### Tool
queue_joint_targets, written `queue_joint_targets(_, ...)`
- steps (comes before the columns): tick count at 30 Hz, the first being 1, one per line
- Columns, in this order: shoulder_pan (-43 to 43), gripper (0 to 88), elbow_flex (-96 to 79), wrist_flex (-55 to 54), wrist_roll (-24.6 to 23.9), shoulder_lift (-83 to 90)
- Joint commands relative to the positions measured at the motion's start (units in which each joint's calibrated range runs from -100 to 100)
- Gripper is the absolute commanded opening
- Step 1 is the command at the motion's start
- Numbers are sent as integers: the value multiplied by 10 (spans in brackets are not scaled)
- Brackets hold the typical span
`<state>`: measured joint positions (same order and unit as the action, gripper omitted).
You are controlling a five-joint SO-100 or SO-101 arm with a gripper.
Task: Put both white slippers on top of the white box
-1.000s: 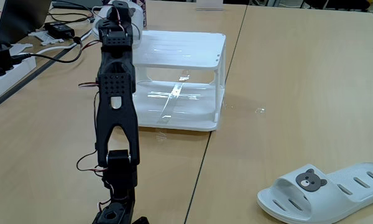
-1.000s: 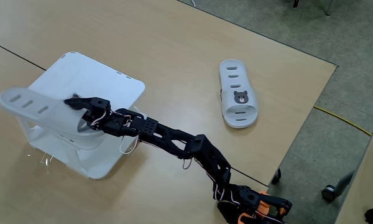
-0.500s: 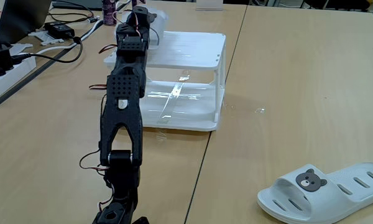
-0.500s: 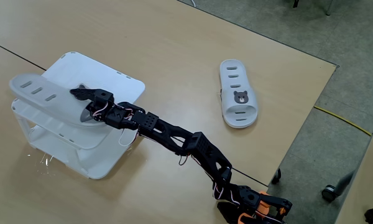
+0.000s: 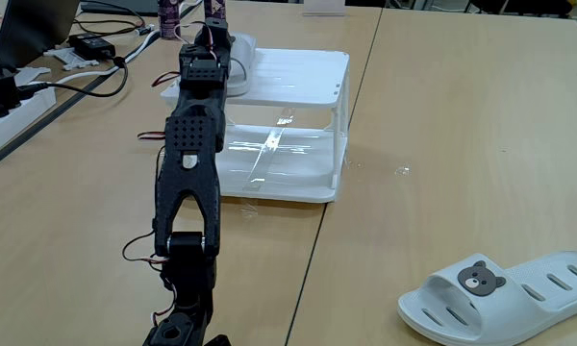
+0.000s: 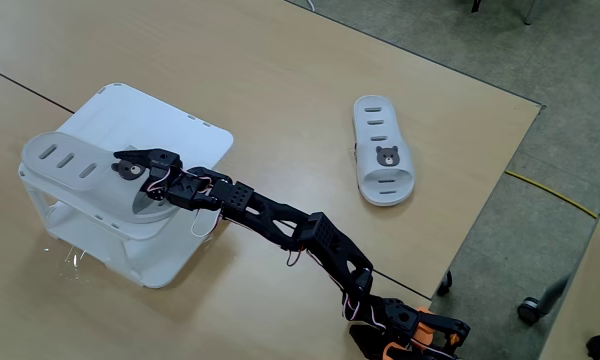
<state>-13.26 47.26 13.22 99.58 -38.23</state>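
Observation:
One white slipper [image 6: 68, 168] lies flat along the left side of the white box's top [image 6: 175, 125], its heel end overhanging the box's left edge. My gripper [image 6: 136, 178] is part open at that slipper's strap end. From the low fixed view the gripper [image 5: 214, 38] sits at the box's back left corner, with a bit of the slipper [image 5: 242, 46] showing beside it on the white box [image 5: 298, 77]. The other white slipper [image 6: 383, 150], bear badge up, lies on the table far to the right and also shows at the front right [image 5: 505, 293].
The black arm [image 5: 188, 163] stretches from its base [image 6: 410, 335] across the table to the box. A power strip [image 5: 5, 111], a black adapter [image 5: 94, 45] and cables lie at the left. The table edge [image 6: 480, 215] runs close behind the lying slipper.
The gripper lowered the slipper it already held over the box's top; the slipper now rests flat on the box. The other slipper has not moved.

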Motion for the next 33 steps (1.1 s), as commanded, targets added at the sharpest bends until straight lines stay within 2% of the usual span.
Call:
queue_joint_targets(1, -1, 273, 29, 8, 4, 74)
queue_joint_targets(9, -1, 274, -120, 28, 4, 219)
queue_joint_targets(20, 3, 274, -453, 29, 4, 442)
queue_joint_targets(23, 3, 265, -444, 20, 4, 469)
queue_joint_targets(25, 4, 190, -385, 14, 4, 463)
queue_joint_targets(28, 8, 1, -344, -117, 4, 442)
queue_joint_targets(33, 41, 8, -378, -396, 4, 453)
